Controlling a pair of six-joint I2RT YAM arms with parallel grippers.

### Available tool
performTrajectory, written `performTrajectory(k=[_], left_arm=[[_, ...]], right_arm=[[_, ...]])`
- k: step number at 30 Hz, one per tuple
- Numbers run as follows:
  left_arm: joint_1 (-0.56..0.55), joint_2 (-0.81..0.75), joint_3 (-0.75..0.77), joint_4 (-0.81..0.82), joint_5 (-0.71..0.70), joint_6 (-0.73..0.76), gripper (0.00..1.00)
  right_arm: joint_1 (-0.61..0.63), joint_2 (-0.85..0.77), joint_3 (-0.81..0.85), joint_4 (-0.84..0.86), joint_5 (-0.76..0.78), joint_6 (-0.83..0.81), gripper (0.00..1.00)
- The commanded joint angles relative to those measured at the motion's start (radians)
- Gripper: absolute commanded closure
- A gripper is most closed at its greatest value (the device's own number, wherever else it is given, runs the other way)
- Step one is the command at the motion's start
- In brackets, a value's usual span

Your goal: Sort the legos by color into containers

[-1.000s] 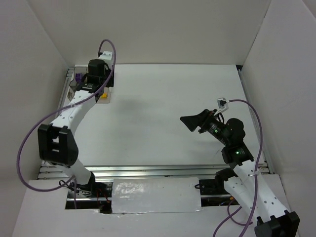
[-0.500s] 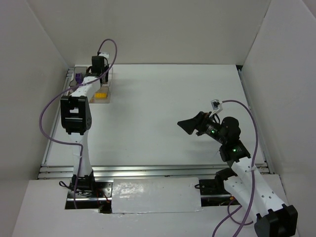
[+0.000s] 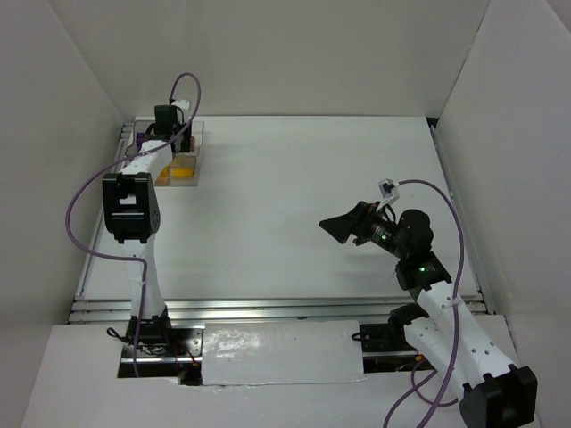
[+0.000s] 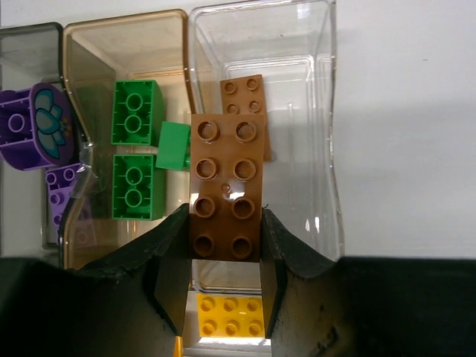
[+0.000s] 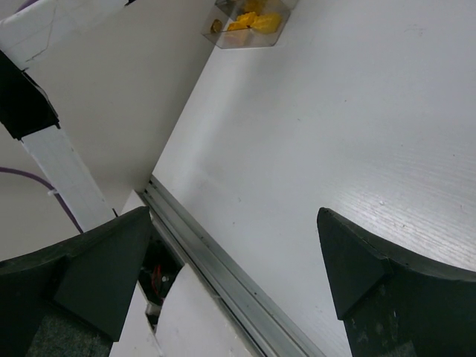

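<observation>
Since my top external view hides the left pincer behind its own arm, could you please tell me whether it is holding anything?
Observer: Yes, the left pincer is shut on a brown eight-stud lego.
Operator: Thank you. What is underneath it?
Observer: A clear compartment that already holds another brown lego.
Operator: And beside that?
Observer: The brownish compartment alongside holds green legos.

Long brown lego held over clear compartment
</observation>
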Motion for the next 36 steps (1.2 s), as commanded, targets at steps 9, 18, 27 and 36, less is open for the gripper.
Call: performTrajectory(k=[9, 18, 27, 36], left_arm=[[0.025, 0.012, 0.078, 0.012, 0.078, -0.051, 0.37], [0.023, -0.008, 0.09, 0.004, 0.072, -0.085, 0.36], [0.022, -0.234, 0.233, -0.265, 0.013, -0.345, 0.09], [0.002, -0.826, -0.239, -0.433, -0.077, -0.467, 0.0]], right_arm=[[-0.005, 0.025, -0.004, 0.07, -0.033, -0.013, 0.0], [-0.005, 0.027, -0.009, 0.074, -0.032, -0.015, 0.0], [-0.005, 0.039, -0.004, 0.055, 0.011, -0.054, 0.0], [0.006, -0.09, 0.251, -0.383, 0.388, -0.18, 0.0]])
